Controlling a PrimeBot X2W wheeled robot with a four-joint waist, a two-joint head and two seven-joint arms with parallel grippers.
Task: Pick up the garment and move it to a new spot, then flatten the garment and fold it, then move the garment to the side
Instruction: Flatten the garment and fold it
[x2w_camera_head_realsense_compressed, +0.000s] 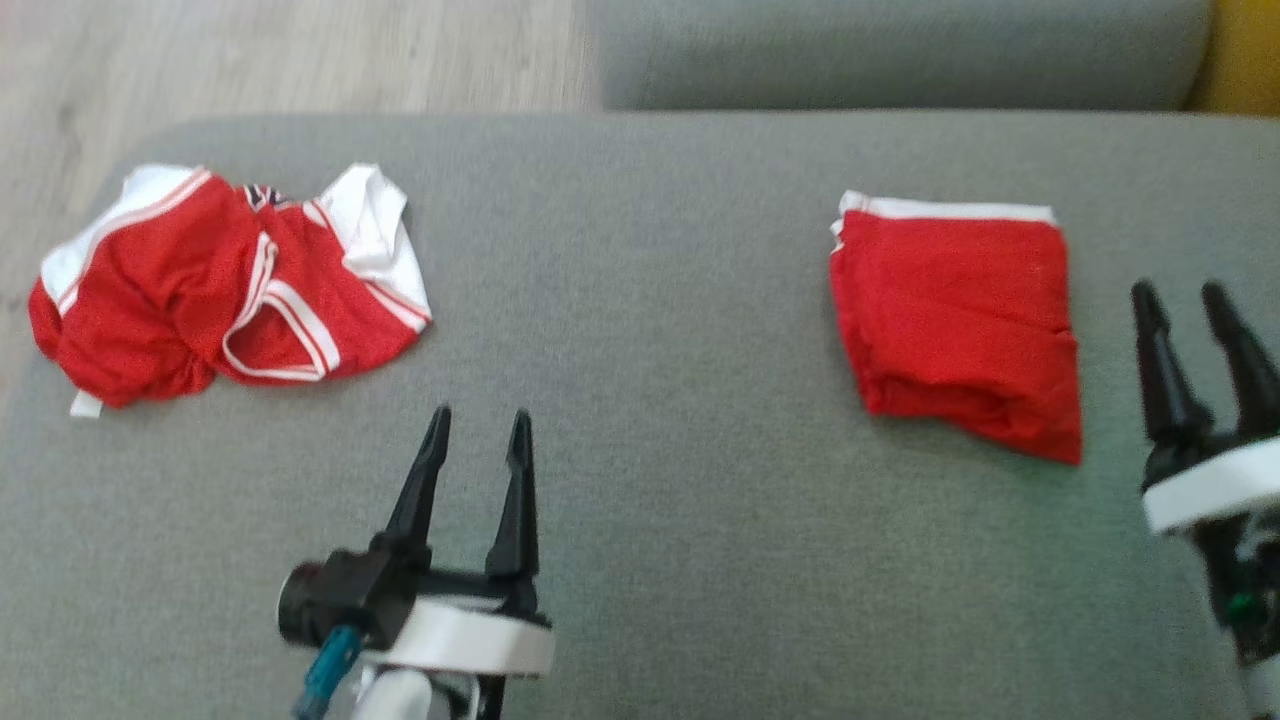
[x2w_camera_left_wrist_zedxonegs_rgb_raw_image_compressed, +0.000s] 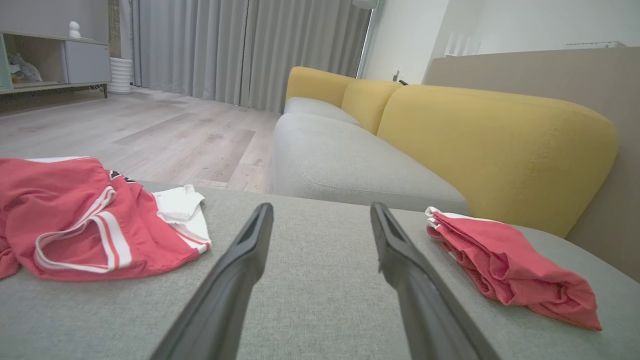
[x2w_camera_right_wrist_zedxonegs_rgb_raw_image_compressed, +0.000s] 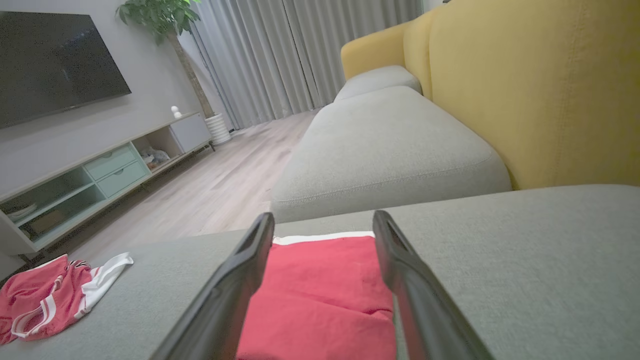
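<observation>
**Both tools spread, folded garment beside the right one**

The right tool (x2w_camera_head_realsense_compressed: 1180, 290) has its fingers apart and holds nothing. The folded red garment (x2w_camera_head_realsense_compressed: 955, 320) lies flat on the grey sofa cushion (x2w_camera_head_realsense_compressed: 650, 300) just to its left, and in the right wrist view it shows between the fingers. The left tool (x2w_camera_head_realsense_compressed: 480, 413) is also spread and empty, with a crumpled red-and-white garment (x2w_camera_head_realsense_compressed: 200, 290) ahead to its left, apart from it.
</observation>
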